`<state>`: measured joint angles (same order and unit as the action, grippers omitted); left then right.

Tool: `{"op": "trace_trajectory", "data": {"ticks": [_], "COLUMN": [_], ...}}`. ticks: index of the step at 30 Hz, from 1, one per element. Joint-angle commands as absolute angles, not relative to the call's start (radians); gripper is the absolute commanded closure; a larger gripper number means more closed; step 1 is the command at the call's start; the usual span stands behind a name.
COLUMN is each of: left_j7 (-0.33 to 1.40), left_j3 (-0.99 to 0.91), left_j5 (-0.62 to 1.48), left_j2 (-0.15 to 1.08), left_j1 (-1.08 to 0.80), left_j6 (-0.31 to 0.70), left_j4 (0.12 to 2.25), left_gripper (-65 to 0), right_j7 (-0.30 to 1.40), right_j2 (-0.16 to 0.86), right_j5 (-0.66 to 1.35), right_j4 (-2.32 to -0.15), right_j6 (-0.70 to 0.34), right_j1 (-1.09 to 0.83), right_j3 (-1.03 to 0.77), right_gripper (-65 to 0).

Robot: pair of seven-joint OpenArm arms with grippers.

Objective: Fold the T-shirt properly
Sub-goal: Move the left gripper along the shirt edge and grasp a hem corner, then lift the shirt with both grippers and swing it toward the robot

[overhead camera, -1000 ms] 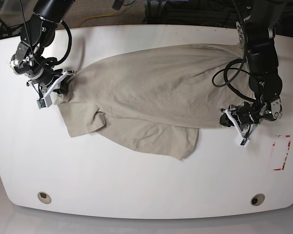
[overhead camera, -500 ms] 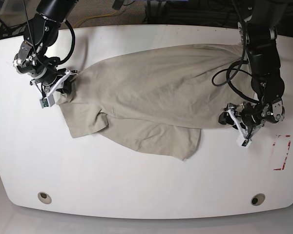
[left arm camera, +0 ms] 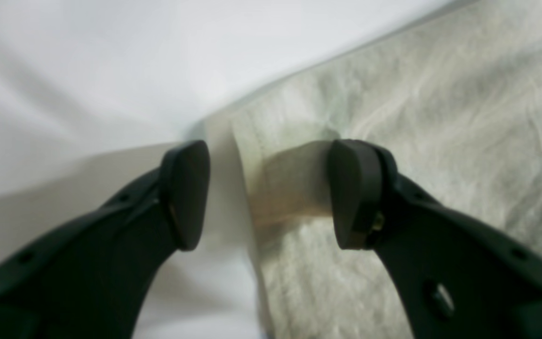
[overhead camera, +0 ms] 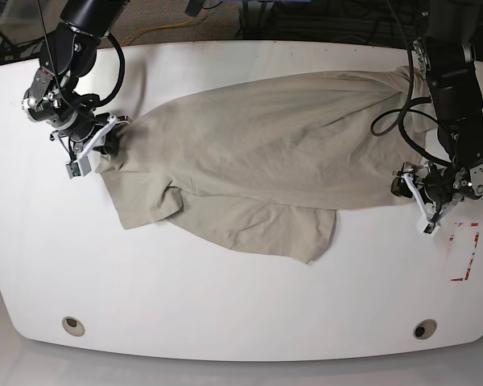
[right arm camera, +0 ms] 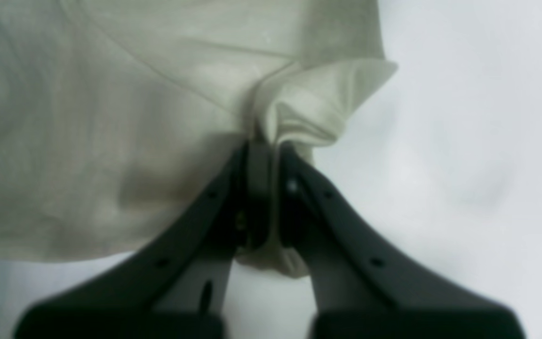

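T-shirt (overhead camera: 249, 161) spread on table (overhead camera: 225, 305), right pincer (right arm camera: 266, 155) clamping its edge, left pincer (left arm camera: 266, 193) spread apart, empty.

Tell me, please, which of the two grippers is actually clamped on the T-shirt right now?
The right gripper, at the base view's left: its jaws are shut on a bunched edge of the T-shirt. The left gripper stands open over the shirt's edge, holding nothing.
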<state>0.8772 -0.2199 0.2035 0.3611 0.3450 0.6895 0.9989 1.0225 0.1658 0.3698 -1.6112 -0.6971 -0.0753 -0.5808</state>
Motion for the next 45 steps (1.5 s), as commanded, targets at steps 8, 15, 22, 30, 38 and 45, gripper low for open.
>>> {"op": "trace_trajectory", "data": {"ticks": [8,15,22,30,38,45], "left_j7": [0.964,0.997,0.995,0.993,1.001,1.087], "left_j3": [-0.22,-0.22,-0.22,-0.232,-0.254,-0.257], "left_j5": [0.2,0.199,0.196,0.197,0.194,0.194], "left_j2": [0.344,0.337,0.334,0.312,0.289,0.271], "left_j1": [0.331,0.288,0.28,0.291,0.28,0.298], "left_j6": [0.698,0.698,0.698,0.698,0.698,0.698], "left_j4": [1.007,1.015,1.046,1.056,1.379,1.623], "left_gripper": [-37.5,-31.7,0.0,0.0,0.0,0.0], "right_j7": [1.007,1.007,1.007,1.007,1.012,1.013], "right_j2": [0.159,0.156,0.156,0.156,0.162,0.199], "right_j5": [0.383,0.383,0.383,0.383,0.374,0.372], "right_j4": [-1.633,-1.633,-1.635,-1.658,-1.667,-1.662], "right_j6": [-0.698,-0.698,-0.698,-0.698,-0.698,-0.698], "right_j1": [-0.062,-0.062,-0.062,-0.061,0.042,0.17], "right_j3": [-0.582,-0.582,-0.582,-0.582,-0.579,-0.576], "right_gripper": [0.0,0.0,0.0,0.0,0.0,0.0]}}
